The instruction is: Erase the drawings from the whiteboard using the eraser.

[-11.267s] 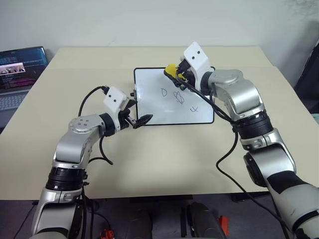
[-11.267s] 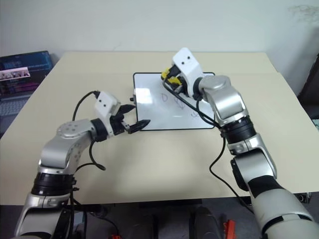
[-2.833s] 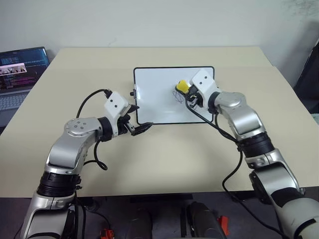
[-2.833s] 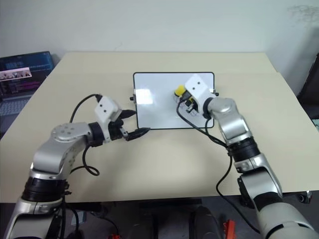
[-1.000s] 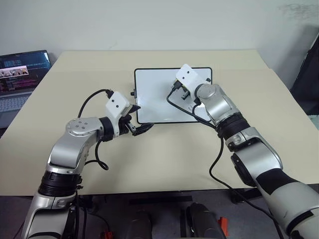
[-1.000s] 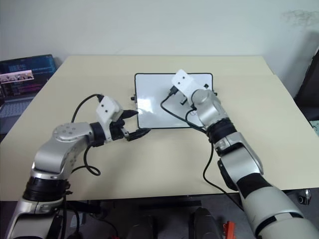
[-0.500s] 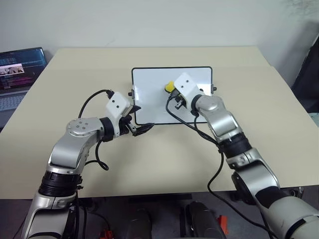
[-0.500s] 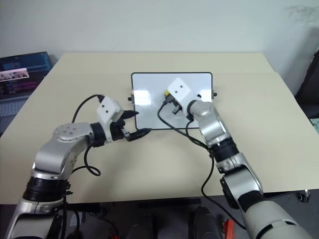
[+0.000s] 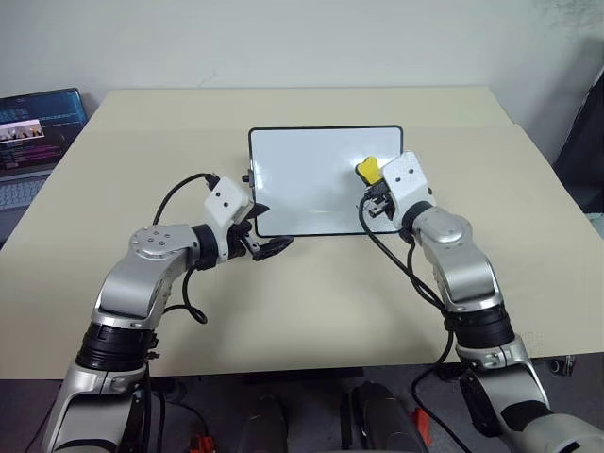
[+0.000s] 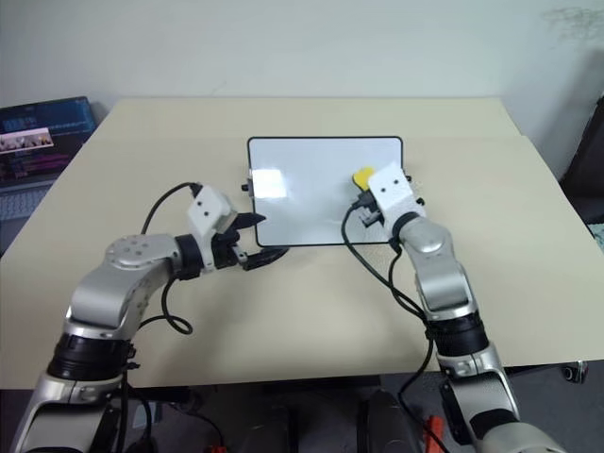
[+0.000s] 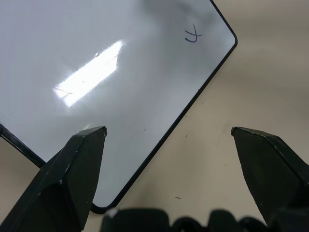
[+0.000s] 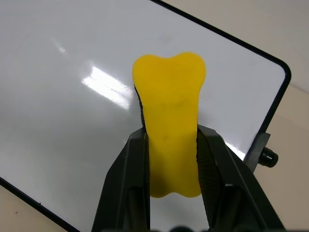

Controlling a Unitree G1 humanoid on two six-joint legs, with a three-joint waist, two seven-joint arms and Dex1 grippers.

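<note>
D-like loop and looped scribble wiped off the whiteboard (image 9: 311, 175), small x-like squiggle (image 11: 193, 35) alone left, right gripper (image 9: 372, 185) with the eraser (image 9: 367, 170) drawn back from the board's middle to its right side

laptop (image 9: 38, 132) cut by frame edge, whiteboard (image 11: 96, 58) partly out of frame in the wrist views

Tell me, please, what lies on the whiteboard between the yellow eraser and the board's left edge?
Bare white surface: in the left eye view nothing lies between the eraser and the whiteboard left edge.
</note>
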